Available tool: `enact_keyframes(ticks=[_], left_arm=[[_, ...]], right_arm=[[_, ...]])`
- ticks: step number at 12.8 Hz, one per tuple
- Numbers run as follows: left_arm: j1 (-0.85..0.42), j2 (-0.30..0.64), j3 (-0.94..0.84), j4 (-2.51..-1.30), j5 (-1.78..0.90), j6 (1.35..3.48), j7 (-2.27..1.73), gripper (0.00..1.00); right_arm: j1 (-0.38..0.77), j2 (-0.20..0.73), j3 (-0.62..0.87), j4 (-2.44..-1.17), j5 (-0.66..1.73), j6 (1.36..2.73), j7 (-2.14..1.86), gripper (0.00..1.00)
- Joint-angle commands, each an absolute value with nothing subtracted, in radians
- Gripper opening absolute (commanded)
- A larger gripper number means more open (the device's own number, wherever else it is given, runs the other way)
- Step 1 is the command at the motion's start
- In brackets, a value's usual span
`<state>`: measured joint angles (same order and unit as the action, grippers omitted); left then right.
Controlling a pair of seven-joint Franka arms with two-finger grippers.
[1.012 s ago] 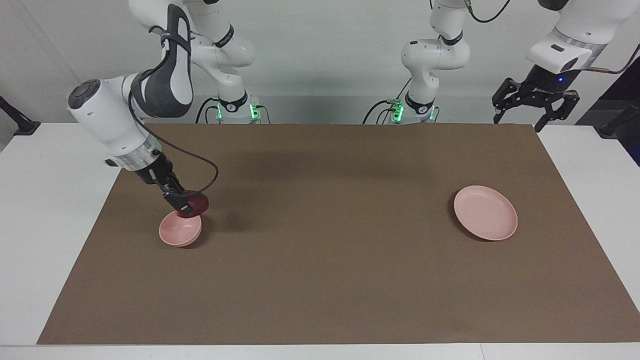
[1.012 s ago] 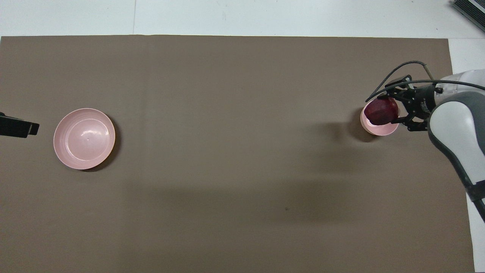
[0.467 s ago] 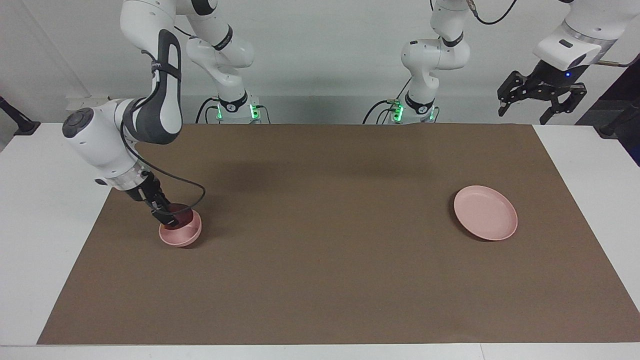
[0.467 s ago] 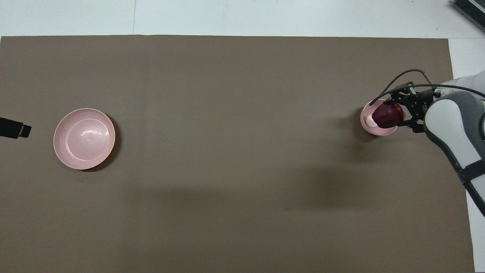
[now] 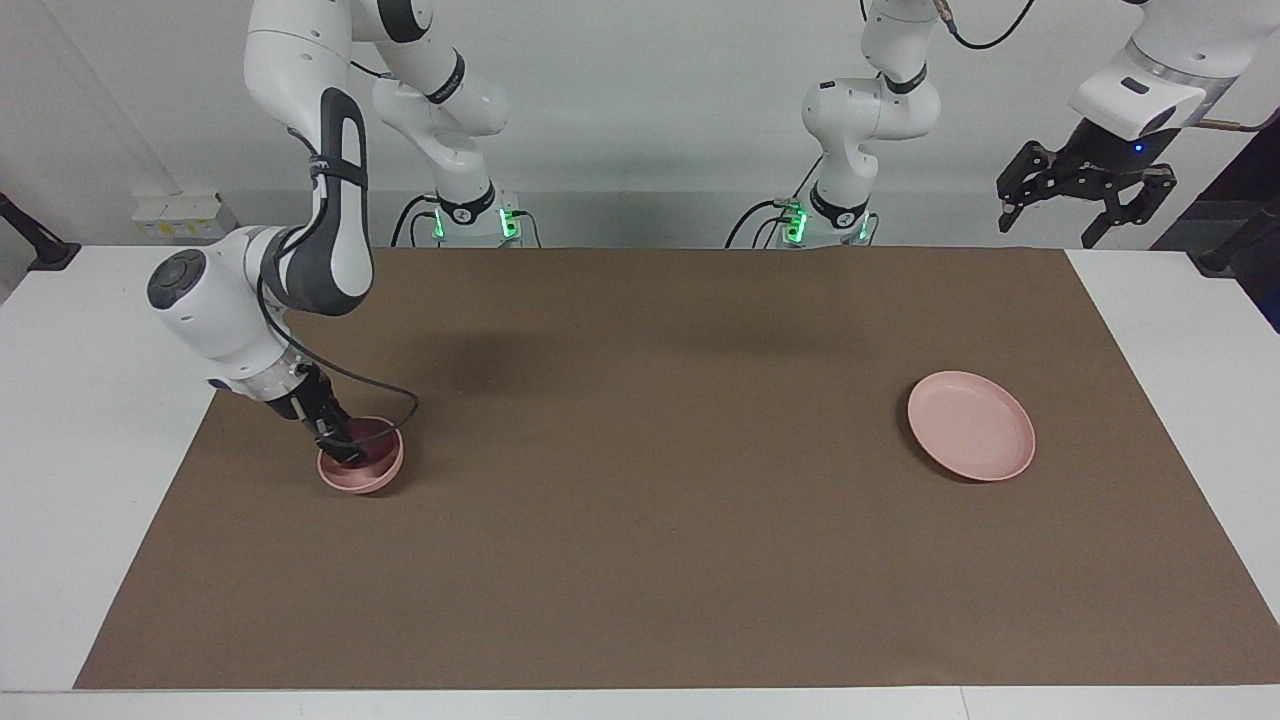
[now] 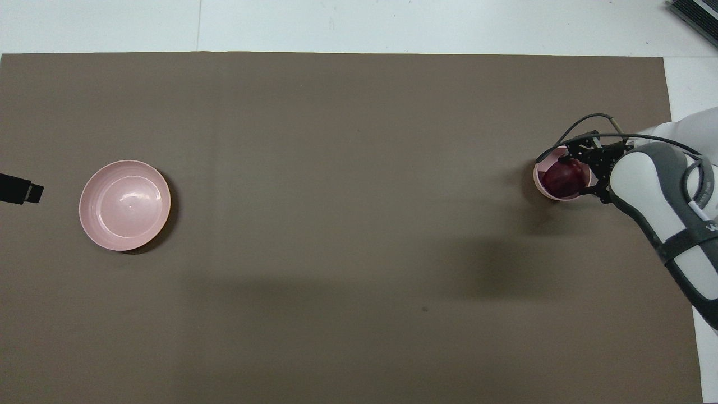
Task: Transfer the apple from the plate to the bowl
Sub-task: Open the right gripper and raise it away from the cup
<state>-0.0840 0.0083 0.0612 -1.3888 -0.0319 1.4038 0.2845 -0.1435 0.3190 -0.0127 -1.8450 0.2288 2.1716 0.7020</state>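
The dark red apple (image 5: 370,435) sits low inside the small deep pink bowl (image 5: 362,476) at the right arm's end of the mat. My right gripper (image 5: 345,443) reaches down into the bowl and is opening to let go of the apple. In the overhead view the apple (image 6: 560,178) fills most of the bowl (image 6: 538,180), with the right gripper (image 6: 573,174) around it. The flat pink plate (image 5: 970,425) lies bare at the left arm's end; it also shows in the overhead view (image 6: 124,205). My left gripper (image 5: 1085,198) waits open, raised over the table's edge beside the plate's end.
A brown mat (image 5: 640,500) covers the table, with white table top (image 5: 90,420) at each end. The right arm's elbow and cable hang over the mat's edge beside the bowl. The left gripper's tip (image 6: 19,189) shows at the overhead view's edge.
My right gripper has come down with the apple from just above the bowl's rim into the bowl. The left gripper has risen a little and drawn away from the plate.
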Motion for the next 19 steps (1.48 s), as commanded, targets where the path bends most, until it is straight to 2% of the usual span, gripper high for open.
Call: enact_keyframes(ticks=[1, 5, 9, 11, 14, 19], left_arm=[[-0.094, 0.009, 0.071, -1.364, -0.008, 1.39, 0.27, 1.0], [-0.091, 0.006, 0.071, -1.365, -0.008, 1.39, 0.268, 1.0], [-0.092, 0.005, 0.072, -1.367, -0.008, 1.384, 0.273, 1.0], [-0.092, 0.005, 0.071, -1.367, -0.009, 1.384, 0.273, 1.0], [-0.092, 0.005, 0.072, -1.367, -0.009, 1.384, 0.273, 1.0], [-0.092, 0.005, 0.071, -1.367, -0.009, 1.384, 0.273, 1.0]], right_arm=[[-0.147, 0.299, -0.006, -1.797, 0.196, 2.119, 0.664, 1.0], [-0.127, 0.27, 0.008, -1.695, 0.079, 2.008, 0.517, 1.0], [-0.107, 0.258, 0.009, -1.594, 0.028, 1.864, 0.139, 1.0], [-0.089, 0.23, 0.011, -1.592, -0.021, 1.829, 0.031, 1.0], [0.009, 0.143, 0.011, -1.595, -0.071, 1.729, 0.052, 1.0], [0.0, 0.031, 0.022, -1.598, 0.01, 1.597, 0.074, 1.0]])
